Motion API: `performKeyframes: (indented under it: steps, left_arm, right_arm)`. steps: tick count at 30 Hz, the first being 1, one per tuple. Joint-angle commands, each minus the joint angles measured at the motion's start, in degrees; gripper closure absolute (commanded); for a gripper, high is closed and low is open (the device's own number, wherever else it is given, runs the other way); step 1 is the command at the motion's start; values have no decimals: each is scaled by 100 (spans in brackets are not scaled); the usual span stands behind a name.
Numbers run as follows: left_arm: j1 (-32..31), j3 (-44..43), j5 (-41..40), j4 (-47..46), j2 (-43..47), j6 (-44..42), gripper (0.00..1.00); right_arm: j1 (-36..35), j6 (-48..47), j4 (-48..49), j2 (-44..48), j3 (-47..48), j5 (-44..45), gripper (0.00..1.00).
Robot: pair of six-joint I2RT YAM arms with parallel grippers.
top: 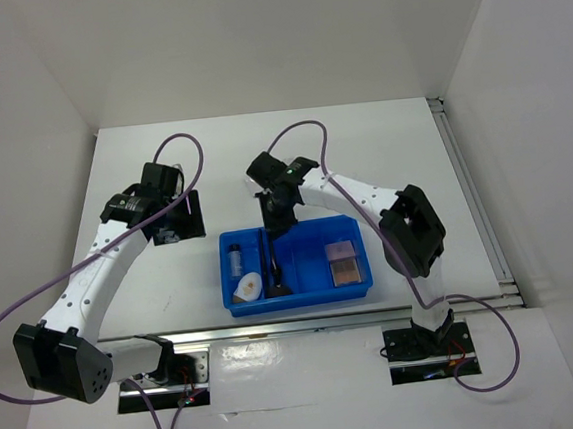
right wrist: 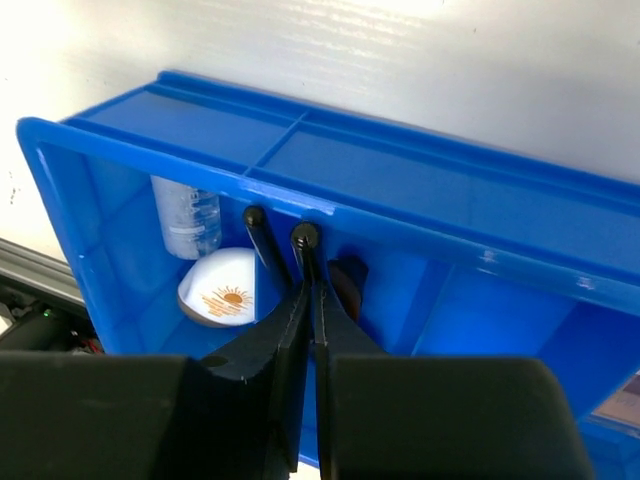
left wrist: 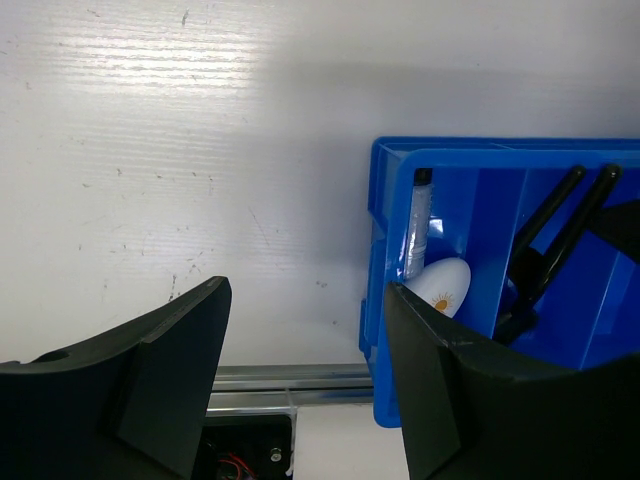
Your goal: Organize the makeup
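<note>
The makeup lies in the blue tray [top: 309,295]. A clear vial [top: 235,257] and a white oval piece [top: 248,288] share its left compartment. Two black brushes [top: 275,274] stand slanted in the narrow middle slot, and two pink and tan squares [top: 343,264] lie at the right. In the right wrist view my right gripper [right wrist: 311,285] is shut on the handle of the right-hand brush [right wrist: 305,240], beside the second brush [right wrist: 258,232]. My left gripper [left wrist: 305,330] hangs open over the bare table, just left of the tray wall [left wrist: 385,250], with nothing between its fingers.
The tray sits near the table's front edge, close to the metal rail [top: 306,323] that carries both arm bases. White walls close in the table on the left, back and right. A second rail [top: 471,198] runs along the right side.
</note>
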State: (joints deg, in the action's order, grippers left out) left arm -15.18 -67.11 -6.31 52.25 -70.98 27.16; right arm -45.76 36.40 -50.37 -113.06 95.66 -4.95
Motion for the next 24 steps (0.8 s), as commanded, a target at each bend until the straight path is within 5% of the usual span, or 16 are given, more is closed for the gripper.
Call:
performKeyframes:
  steps: [1,12,24]
  left_arm:
    - [33,5,-20,-83,155,-26,24]
    - [33,5,-20,-136,155,-79,24]
    - [33,5,-19,-136,155,-79,24]
  right_arm:
    - [-47,25,-113,187,-178,135,89]
    - [-100,25,-61,240,-531,134,92]
    - [-153,-204,-351,117,919,582,92]
